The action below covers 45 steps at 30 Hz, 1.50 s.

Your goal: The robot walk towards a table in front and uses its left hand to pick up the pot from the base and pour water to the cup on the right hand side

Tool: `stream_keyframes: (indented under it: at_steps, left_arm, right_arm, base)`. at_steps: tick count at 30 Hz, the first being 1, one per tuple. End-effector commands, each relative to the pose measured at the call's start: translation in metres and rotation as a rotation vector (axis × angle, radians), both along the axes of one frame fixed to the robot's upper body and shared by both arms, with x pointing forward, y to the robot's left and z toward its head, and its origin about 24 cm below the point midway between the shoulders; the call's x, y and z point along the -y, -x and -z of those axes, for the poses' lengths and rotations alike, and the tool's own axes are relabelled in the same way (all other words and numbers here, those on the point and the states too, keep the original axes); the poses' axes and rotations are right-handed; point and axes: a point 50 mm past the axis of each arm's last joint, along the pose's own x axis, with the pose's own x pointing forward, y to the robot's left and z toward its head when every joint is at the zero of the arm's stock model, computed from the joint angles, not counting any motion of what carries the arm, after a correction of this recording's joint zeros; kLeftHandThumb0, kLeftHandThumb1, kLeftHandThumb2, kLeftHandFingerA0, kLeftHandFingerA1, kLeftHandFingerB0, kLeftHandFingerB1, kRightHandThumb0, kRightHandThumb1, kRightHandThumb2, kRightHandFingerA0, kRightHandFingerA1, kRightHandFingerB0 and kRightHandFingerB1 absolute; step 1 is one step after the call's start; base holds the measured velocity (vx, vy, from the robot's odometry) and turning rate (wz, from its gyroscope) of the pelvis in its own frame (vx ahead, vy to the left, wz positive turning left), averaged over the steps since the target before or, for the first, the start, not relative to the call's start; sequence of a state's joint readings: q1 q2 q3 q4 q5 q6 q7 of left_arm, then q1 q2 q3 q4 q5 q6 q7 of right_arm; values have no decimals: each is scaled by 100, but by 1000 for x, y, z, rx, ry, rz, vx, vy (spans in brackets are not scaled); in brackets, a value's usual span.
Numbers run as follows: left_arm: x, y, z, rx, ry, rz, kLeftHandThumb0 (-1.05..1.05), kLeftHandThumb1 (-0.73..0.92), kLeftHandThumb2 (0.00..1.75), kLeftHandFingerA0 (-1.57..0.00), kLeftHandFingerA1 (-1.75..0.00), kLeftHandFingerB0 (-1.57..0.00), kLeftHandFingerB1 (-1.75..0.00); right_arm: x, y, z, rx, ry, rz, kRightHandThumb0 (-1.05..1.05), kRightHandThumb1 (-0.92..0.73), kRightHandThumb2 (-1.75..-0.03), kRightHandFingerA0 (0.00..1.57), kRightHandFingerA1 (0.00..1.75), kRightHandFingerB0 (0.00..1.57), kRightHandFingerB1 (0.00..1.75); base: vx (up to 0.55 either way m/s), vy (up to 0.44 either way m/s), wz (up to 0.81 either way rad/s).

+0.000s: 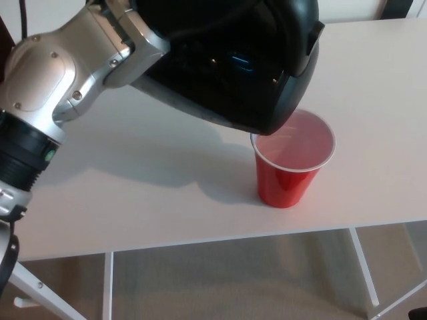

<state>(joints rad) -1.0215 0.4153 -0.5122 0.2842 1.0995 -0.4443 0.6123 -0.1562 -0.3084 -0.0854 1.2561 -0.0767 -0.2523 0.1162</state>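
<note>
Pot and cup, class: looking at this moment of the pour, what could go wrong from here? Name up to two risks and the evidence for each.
1. The pot is tilted, its low edge over only the far-left rim of the cup. Water might miss and land on the table.
2. That edge sits very close to the rim. A nudge could tip the light cup, which stands near the table's front edge.

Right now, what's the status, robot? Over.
Left hand hidden behind the black pot, right hand out of view. Pot tipped over red cup, spout at its rim. Cup upright on white table. Nothing in the way.
</note>
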Motion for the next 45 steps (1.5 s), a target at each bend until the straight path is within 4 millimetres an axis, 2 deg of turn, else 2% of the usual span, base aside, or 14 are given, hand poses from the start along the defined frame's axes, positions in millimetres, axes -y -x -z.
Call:
stream_keyframes:
  at_steps: [1,15,16,17,18,19,20,22,23,24,28,30,43,45]
  left_arm:
    - [0,2,-6,73,-41,16,-36,55,60,-97,-162,-83,-61]
    - [-2,-1,-3,-33,94,12,-38,57,61,-104,-168,-85,-68]
    - [-4,-3,-3,-92,159,-11,-16,55,56,-99,-175,-73,-115]
    - [-5,-6,-2,-165,231,-37,-16,55,56,-99,-175,-73,-115]
    - [-7,-8,-3,-224,273,-47,-22,40,83,-128,-140,-79,-86]
    - [-8,-9,-4,-281,308,-51,-22,40,83,-128,-140,-79,-86]
    - [-15,-13,-11,-393,429,-68,-11,76,61,-82,-175,-65,-139]
    - [-19,-15,-13,-471,509,-75,-10,82,63,-80,-174,-63,-147]
    - [-21,-16,-13,-512,549,-78,-10,82,63,-80,-174,-63,-147]
    - [-31,-22,-16,-613,673,-77,-14,79,70,-108,-143,-79,-115]
    - [-59,-39,-13,-930,1025,-25,-15,80,72,-112,-131,-80,-111]
    - [-73,-46,-8,-1033,1156,11,-11,78,74,-110,-133,-81,-110]
    - [-118,-49,4,-1207,1469,132,-11,76,73,-96,-151,-70,-110]
    - [-133,-46,3,-1187,1488,153,-10,71,81,-85,-167,-68,-121]
  right_arm:
    - [5,2,-1,-14,18,8,-60,-33,-82,97,87,68,75]
    - [4,2,-1,-8,7,11,-61,-35,-81,97,86,67,75]
    - [4,2,-1,-5,9,7,-61,-36,-81,98,86,67,75]
    - [4,1,-1,-1,12,1,-61,-36,-81,98,86,67,75]
    - [4,1,-2,0,13,-1,-61,-36,-80,96,85,66,74]
    - [4,0,-2,0,13,-2,-61,-36,-80,96,85,66,74]
    - [3,-3,-3,4,16,-4,-61,-37,-82,95,84,65,73]
    - [3,-4,-3,5,16,-4,-60,-37,-82,94,85,66,73]
    - [3,-4,-3,4,15,-2,-60,-37,-82,94,85,66,73]
    - [3,-2,-2,-3,14,-3,-59,-39,-81,94,85,65,73]
    - [3,3,0,-20,11,-7,-61,-38,-79,94,84,64,71]
    - [3,3,0,-20,15,-6,-62,-27,-93,93,88,64,75]
    - [-1,0,1,-19,9,-19,-61,-34,-82,94,86,65,73]
    - [-1,1,1,-16,8,-18,-61,-35,-79,97,84,67,73]
  base:
    - [0,0,0]
    - [0,0,0]
    - [0,0,0]
    - [0,0,0]
    - [0,0,0]
    - [0,0,0]
    - [0,0,0]
    - [0,0,0]
    - [0,0,0]
    - [0,0,0]
    - [0,0,0]
    - [0,0,0]
    - [0,0,0]
    - [0,0,0]
